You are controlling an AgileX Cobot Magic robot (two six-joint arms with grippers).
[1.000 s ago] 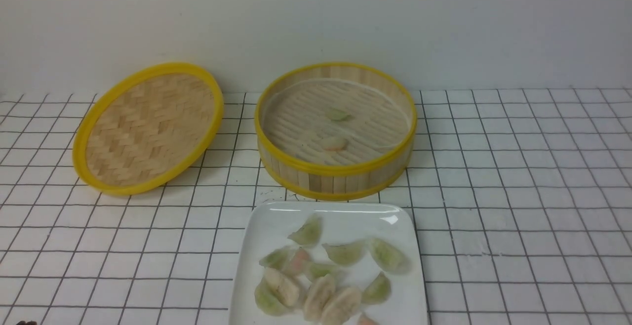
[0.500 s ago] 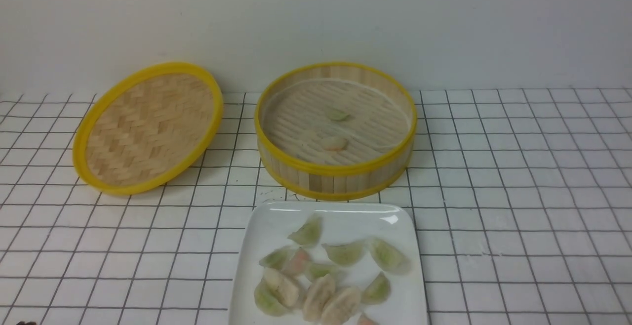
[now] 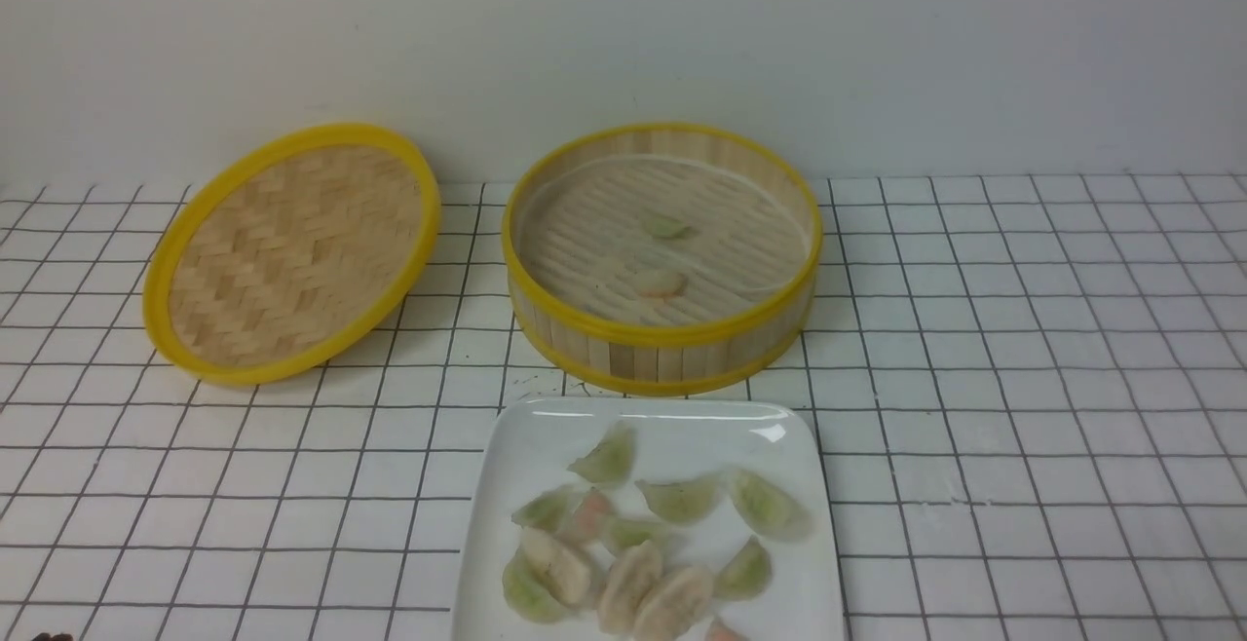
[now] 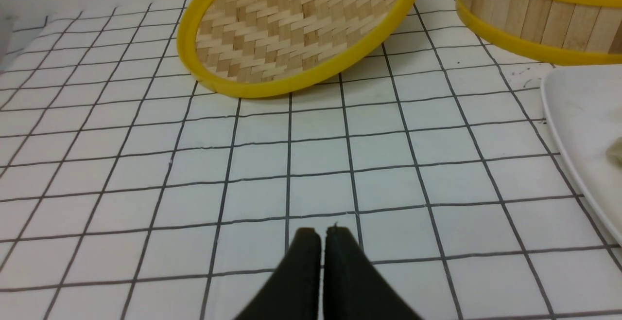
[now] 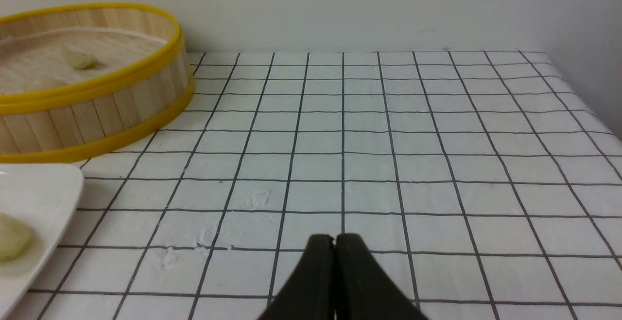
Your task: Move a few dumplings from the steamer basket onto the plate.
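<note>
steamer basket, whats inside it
Two dumplings sit on the slatted floor of the steamer basket: a pale green one and a pinkish-beige one. The near wall may hide a strip of floor behind it, and what lies under them is covered.

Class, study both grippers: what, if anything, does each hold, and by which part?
Nothing is held: the left gripper and the right gripper are both shut and empty.
</note>
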